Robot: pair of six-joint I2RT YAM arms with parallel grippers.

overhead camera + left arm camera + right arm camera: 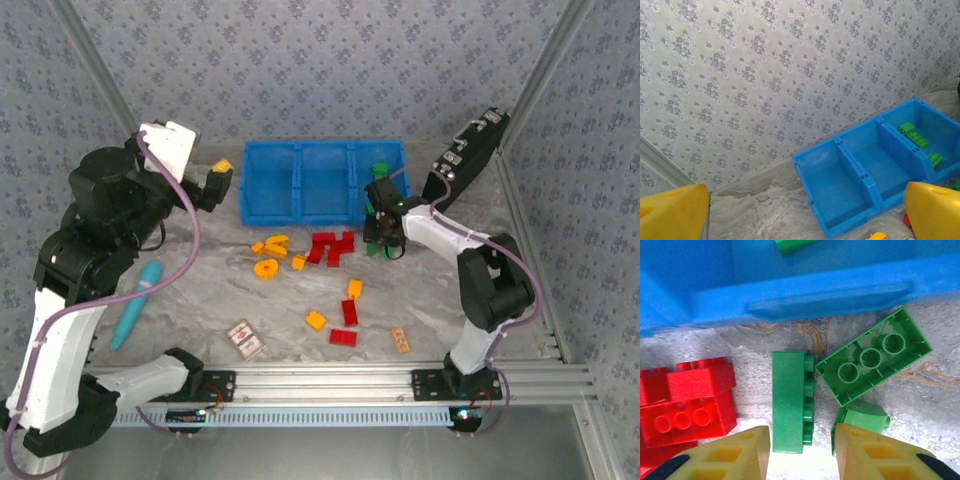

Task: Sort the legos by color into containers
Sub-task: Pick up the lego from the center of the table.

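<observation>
The right gripper [802,440] hung over a green brick [790,405] lying on edge just before the bin [830,295]. Its jaws straddled the brick, though we could not tell whether they pinched it. We judged a square, central grip best, clear of the upturned brick [872,360] beside it, before lifting to the right compartment [942,125]; the left gripper [218,182] had its jaws spread wide

Red/orange/green legos [322,247] loose just in front of blue 3-compt bin [300,147]; few green ones [914,135] in its rt compt.
</observation>
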